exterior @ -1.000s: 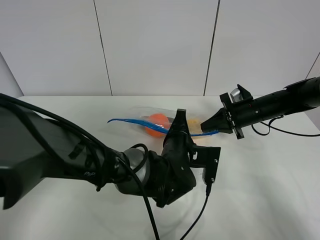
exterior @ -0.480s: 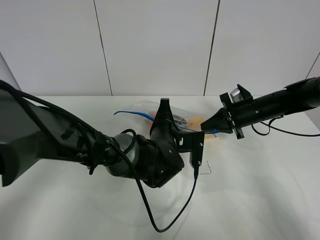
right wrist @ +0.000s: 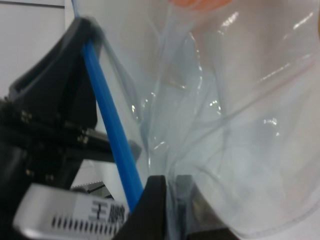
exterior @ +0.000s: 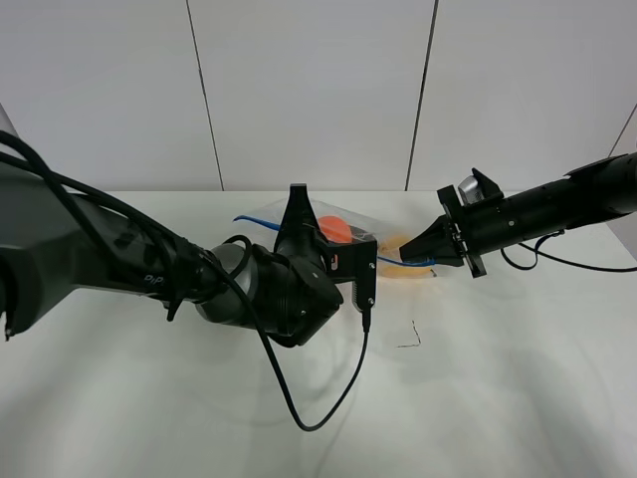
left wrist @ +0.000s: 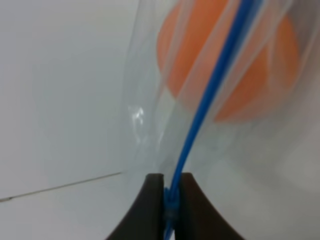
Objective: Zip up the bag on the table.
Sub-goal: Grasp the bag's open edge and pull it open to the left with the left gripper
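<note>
Left pincer point(left wrist: 171, 199), upturned, and level right pincer point(right wrist: 170, 197) each pinch the bag's point(exterior: 340, 229) edge.

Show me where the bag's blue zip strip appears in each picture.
Exterior high: blue zip strip stretches across the middle, between both arms.
Left wrist: strip runs from the left end effector's pinch across the orange item.
Right wrist: strip slants beside the right end effector, which grips the bag.
Shared landmark: the orange item.
</note>
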